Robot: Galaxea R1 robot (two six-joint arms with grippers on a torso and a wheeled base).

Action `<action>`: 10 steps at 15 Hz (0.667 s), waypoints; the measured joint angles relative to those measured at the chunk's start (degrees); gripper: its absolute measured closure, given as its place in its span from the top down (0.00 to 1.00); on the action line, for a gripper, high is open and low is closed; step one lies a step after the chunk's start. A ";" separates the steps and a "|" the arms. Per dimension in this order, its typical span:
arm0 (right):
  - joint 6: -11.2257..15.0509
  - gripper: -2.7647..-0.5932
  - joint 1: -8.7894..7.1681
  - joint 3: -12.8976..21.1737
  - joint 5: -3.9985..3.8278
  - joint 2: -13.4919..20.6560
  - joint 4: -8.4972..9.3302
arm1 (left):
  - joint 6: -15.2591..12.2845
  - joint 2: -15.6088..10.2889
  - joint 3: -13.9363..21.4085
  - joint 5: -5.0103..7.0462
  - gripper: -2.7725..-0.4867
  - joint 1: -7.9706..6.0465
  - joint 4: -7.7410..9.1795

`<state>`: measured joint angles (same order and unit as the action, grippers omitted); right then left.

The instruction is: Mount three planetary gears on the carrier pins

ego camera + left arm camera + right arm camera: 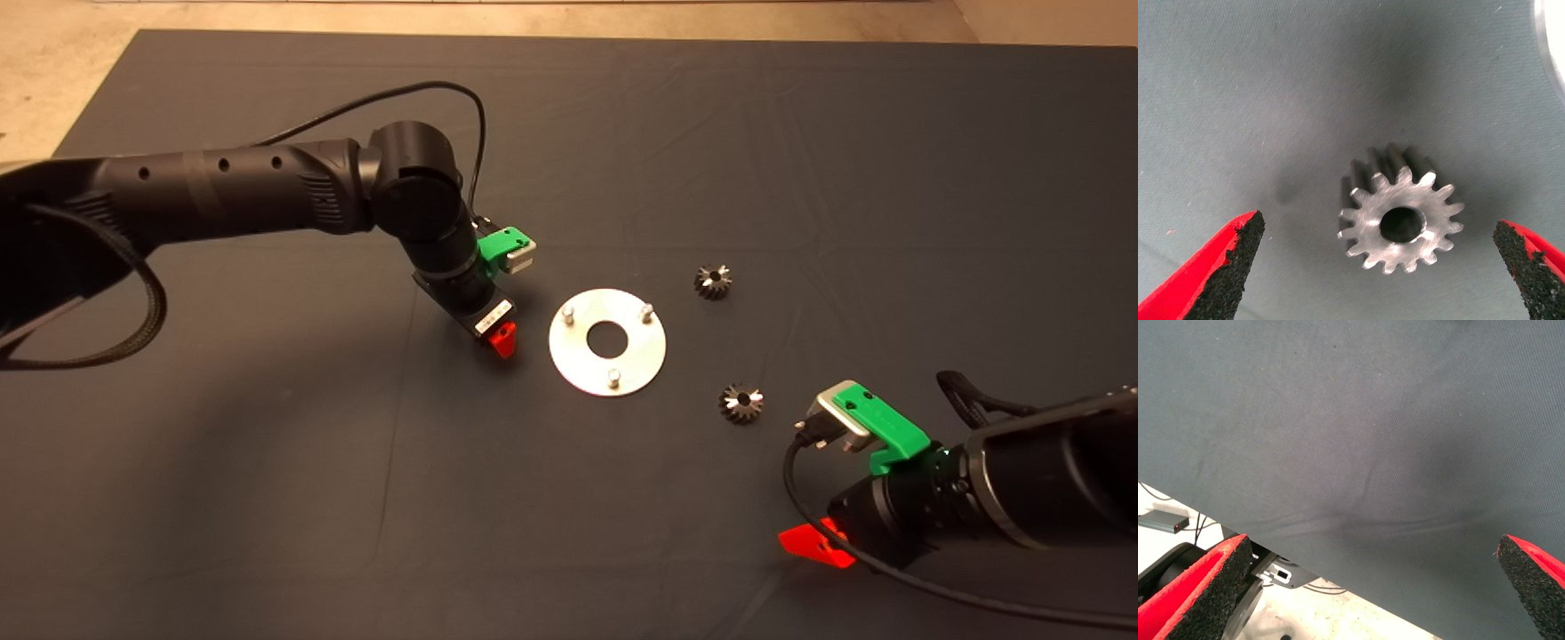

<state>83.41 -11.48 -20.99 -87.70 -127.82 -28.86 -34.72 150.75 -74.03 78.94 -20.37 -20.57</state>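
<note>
Left pincer: the left pincer [1378, 267] hung low over the dark mat [356, 498] just left of the disc, red fingers [1218, 267] spread wide with rough black pads facing inward, gripping nothing
Gear under it: a steel planetary gear [1399, 217] lay on the mat between the spread fingers, touching neither; its brushed face, blunt teeth and round centre hole showed in the left wrist view, while the arm hid it from the head view
Disc: a flat, shiny round metal disc [607, 341] with a centre hole sat mid-mat; a sliver of its bright rim [1553, 47] showed near the gear in the left wrist view
Carrier pins: three short silver pegs [613, 377] stood upright in a triangle on the disc, all bare
Other gears: one dark toothed gear [713, 282] rested right of the disc toward the far side, another [741, 403] right of it toward the near side, both apart from the disc
Right pincer: the right pincer [813, 544] sat at the lower right of the mat, well apart from the parts, fingers [1198, 593] spread over bare woven cloth
Edges and room: the mat's near edge, pale floor and a small box with cables showed in the right wrist view; wide wrinkled cloth lay open around the disc
</note>
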 joint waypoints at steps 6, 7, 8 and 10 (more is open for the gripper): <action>-1.89 0.99 -0.15 0.10 -0.04 3.93 0.00 | -0.01 -0.78 -0.02 -4.18 0.82 0.04 0.04; -2.23 0.99 -0.15 0.16 -0.04 4.52 0.00 | -0.04 -1.05 -0.02 -4.58 0.77 0.04 0.04; -2.54 0.99 -0.17 0.18 -0.02 4.86 0.00 | -0.01 -1.05 -0.02 -4.63 0.76 0.04 0.04; -2.84 0.99 -0.72 0.22 0.00 5.37 0.06 | -0.01 -1.05 -0.02 -4.69 0.76 0.04 0.21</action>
<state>80.57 -12.20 -20.77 -87.70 -122.44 -28.79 -34.73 149.70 -74.06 74.25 -20.33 -20.36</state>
